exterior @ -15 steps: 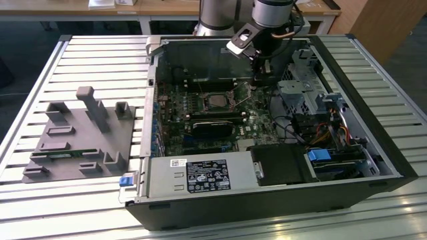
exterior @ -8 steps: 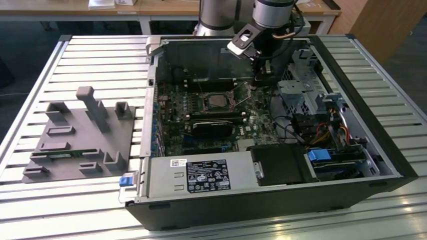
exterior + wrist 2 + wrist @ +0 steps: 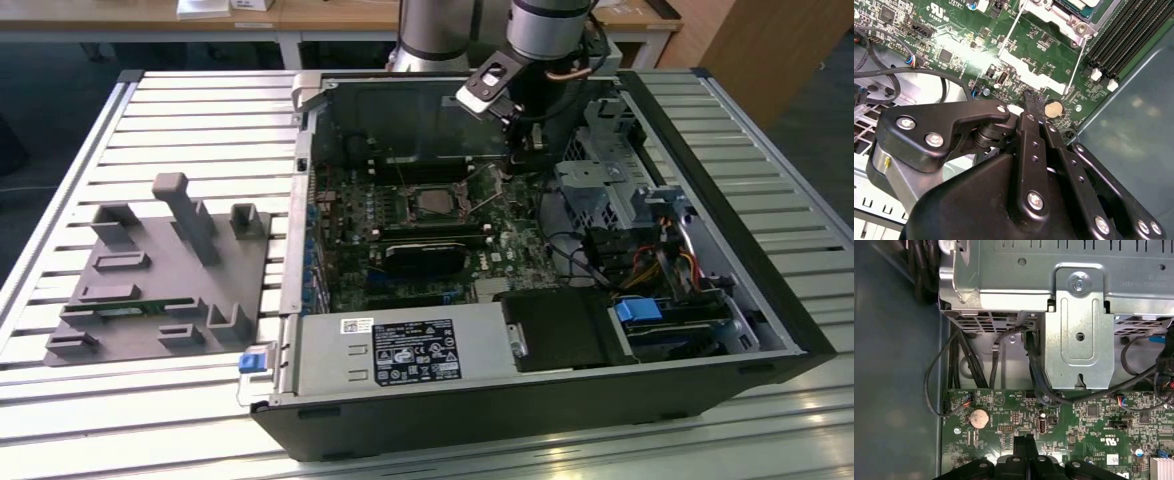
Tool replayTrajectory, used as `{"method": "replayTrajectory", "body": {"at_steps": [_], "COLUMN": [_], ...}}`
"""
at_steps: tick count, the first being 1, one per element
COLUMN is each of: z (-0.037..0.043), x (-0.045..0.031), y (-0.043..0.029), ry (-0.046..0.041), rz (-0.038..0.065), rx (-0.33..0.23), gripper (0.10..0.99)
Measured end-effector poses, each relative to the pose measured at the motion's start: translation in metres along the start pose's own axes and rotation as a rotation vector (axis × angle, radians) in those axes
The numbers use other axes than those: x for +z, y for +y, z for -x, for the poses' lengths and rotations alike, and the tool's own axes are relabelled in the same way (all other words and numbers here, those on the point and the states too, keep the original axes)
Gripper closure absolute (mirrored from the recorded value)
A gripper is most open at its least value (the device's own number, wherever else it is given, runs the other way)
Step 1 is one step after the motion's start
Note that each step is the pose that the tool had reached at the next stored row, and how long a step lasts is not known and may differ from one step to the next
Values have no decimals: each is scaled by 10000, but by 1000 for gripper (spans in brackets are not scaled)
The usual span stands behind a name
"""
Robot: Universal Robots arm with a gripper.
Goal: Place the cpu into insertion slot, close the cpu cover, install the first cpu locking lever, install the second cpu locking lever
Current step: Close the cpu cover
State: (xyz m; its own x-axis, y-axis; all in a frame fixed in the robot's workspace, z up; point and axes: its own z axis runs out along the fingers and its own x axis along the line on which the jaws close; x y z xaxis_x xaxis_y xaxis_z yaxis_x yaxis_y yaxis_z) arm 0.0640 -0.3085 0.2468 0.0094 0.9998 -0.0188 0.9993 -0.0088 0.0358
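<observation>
Looking into the open computer case [image 3: 747, 330] on the slatted surface [image 3: 174, 120], you have the pincer [image 3: 522, 168] hanging low over the green motherboard [image 3: 400, 235], just beside the insertion slot [image 3: 435, 219] on the exterior view's right. In both wrist views its fingers [image 3: 1030, 120] are pressed together at the tips, and you hold nothing between them. The tips sit near a round coin battery [image 3: 978, 417] without touching it. The cpu [image 3: 435, 203] appears to lie inside the slot, though the exterior view is too coarse to be sure. The cpu cover [image 3: 1066, 20] seems to stand open. In the second wrist view two thin wire levers [image 3: 1014, 30] slant up from the socket, unlatched. A grey parts fixture [image 3: 160, 260] rests on the surface, well apart from the case.
</observation>
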Motion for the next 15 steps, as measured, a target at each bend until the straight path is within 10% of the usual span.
{"method": "replayTrajectory", "body": {"at_steps": [15], "z": [-1], "x": [72], "y": [-41], "ry": [-1], "rz": [-2], "rx": [0], "gripper": [980]}}
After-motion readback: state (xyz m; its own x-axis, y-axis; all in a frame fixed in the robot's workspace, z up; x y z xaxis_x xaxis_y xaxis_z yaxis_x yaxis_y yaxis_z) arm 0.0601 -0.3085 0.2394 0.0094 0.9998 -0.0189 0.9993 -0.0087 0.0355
